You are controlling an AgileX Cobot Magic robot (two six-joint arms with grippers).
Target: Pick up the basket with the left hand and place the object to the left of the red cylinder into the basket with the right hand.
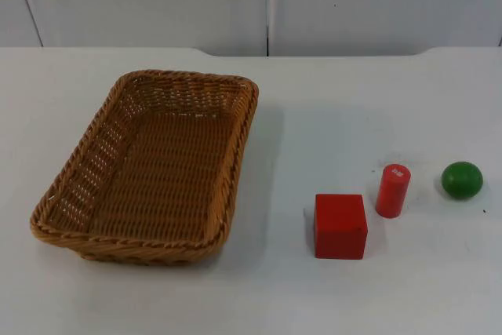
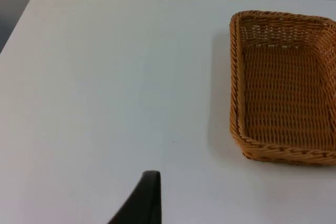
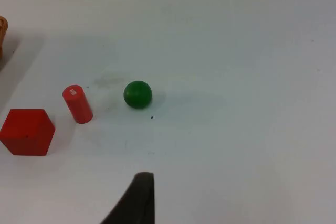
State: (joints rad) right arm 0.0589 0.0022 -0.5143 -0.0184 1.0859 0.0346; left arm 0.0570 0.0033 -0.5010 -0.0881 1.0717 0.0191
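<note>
White table (image 1: 314, 100), wicker basket (image 1: 153, 166) at 9 o'clock, red cube (image 1: 340, 226) just left of red cylinder (image 1: 392, 190), green ball (image 1: 461, 180) at 3, can't tell if my left gripper (image 2: 144, 198) or right gripper (image 3: 137, 198) is open

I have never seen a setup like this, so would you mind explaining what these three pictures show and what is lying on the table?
This is a two-armed robot at a white table. The top view comes from a fixed camera looking down on the table. The other two come from cameras on each arm's wrist, and the black shape at the edge of each is a fingertip: the left gripper's and the right gripper's.

On the table lie an empty brown woven wicker basket, and to its right a red wooden cube, an upright red cylinder and a green ball, all apart from one another. The left wrist view looks towards the basket; the right wrist view shows the cube, cylinder and ball.

Nothing is held; both grippers hang above bare table.
</note>
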